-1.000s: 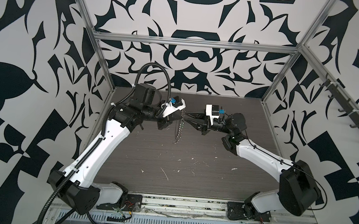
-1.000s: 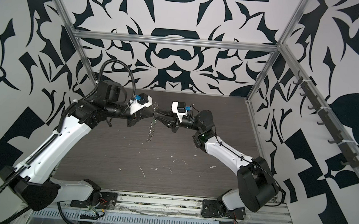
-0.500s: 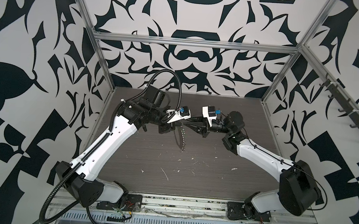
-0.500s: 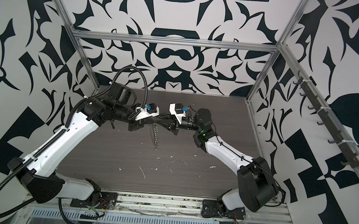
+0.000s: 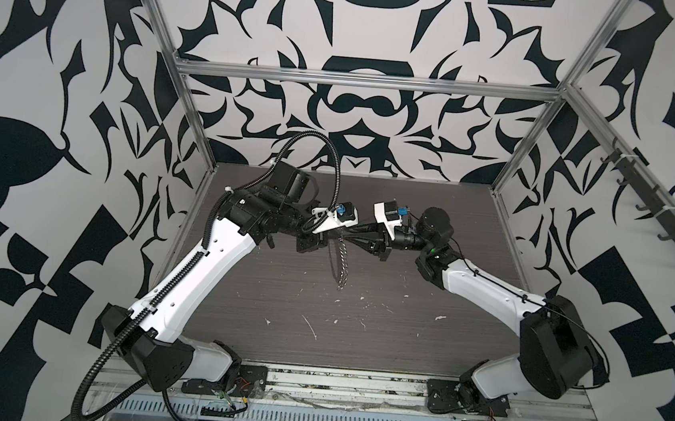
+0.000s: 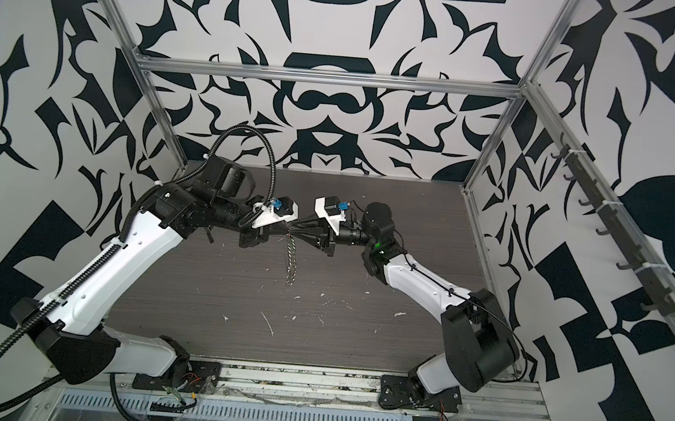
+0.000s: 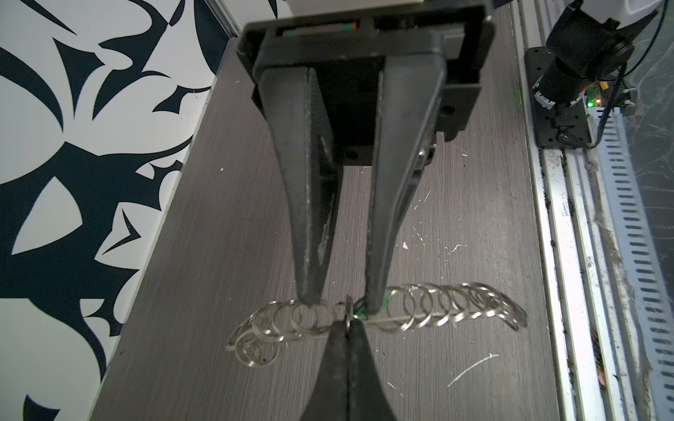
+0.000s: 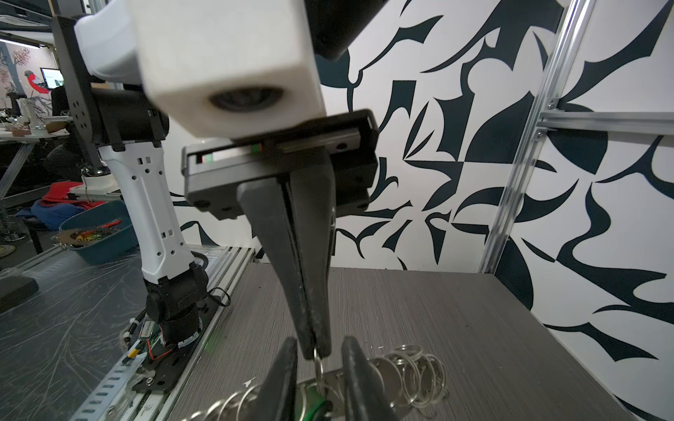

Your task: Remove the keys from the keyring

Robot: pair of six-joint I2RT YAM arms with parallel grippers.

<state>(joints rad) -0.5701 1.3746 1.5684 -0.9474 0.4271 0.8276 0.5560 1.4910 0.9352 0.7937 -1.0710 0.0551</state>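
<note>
Since a second ago the left arm (image 5: pixel 206 258) has swung inward, the keyring (image 5: pixel 341 267) in its grip has drifted toward the table's middle, and the right gripper (image 7: pixel 343 302) has edged in to meet it. Nearest me runs the slotted metal rail (image 5: pixel 333 380) carrying two arm bases (image 5: pixel 206 358). Beyond lies the dark wood-grain table (image 5: pixel 357 346), scuffed with white flecks (image 5: pixel 311 328). Over it, in both top views, the keyring (image 6: pixel 290 259) shows only as a thin glinting strand below the meeting tips; whether its end touches the table I cannot tell. The left gripper (image 8: pixel 316 351) has its black tapered jaws pressed together, pinching one thin wire ring of the keyring; big loop or small ring, I cannot make out. The right gripper's jaws stand spread, one either side of that pinch. Of the keys (image 8: pixel 313 405) only a sliver of bright green plastic shows between them; the metal blade is hidden. The silver split rings (image 7: pixel 437 306) overlap too much to count. Farthest back stands the black-and-white patterned wall (image 5: pixel 362 97).
</note>
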